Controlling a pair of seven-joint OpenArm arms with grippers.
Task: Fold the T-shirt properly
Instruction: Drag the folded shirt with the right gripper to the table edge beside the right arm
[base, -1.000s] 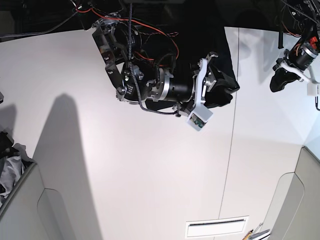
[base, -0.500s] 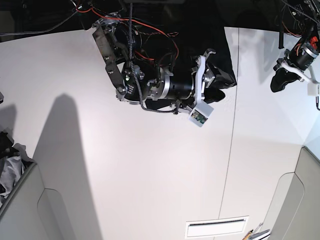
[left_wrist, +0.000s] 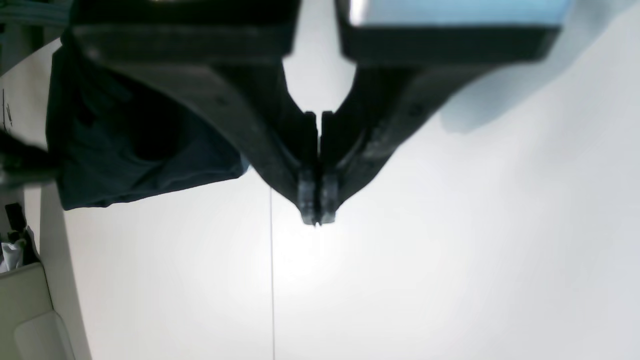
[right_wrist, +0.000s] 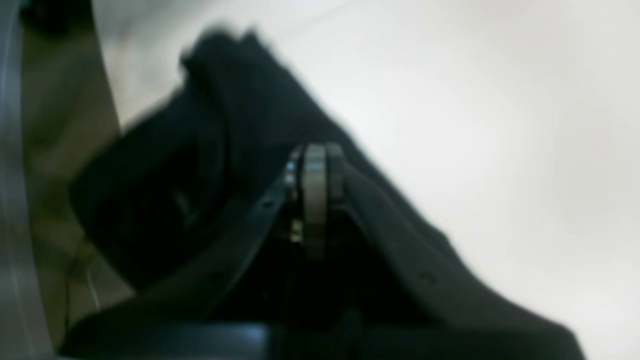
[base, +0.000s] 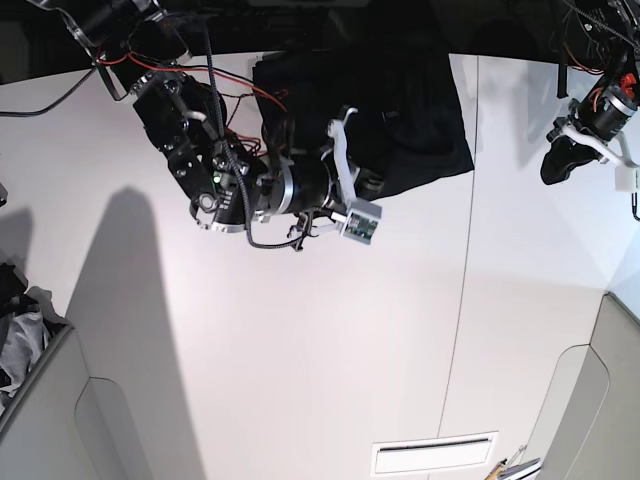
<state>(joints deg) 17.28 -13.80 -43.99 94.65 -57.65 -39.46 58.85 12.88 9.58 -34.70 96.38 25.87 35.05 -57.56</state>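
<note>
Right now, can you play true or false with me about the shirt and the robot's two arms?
1. The shirt is black. True.
2. The shirt is folded into a small neat square. False: it lies rumpled and spread on the table.
3. The left gripper has its fingers pressed together with nothing between. True.
4. The left gripper is on the shirt. False: it is off to the side, over bare table.
5. The right gripper is at the shirt. True.
</note>
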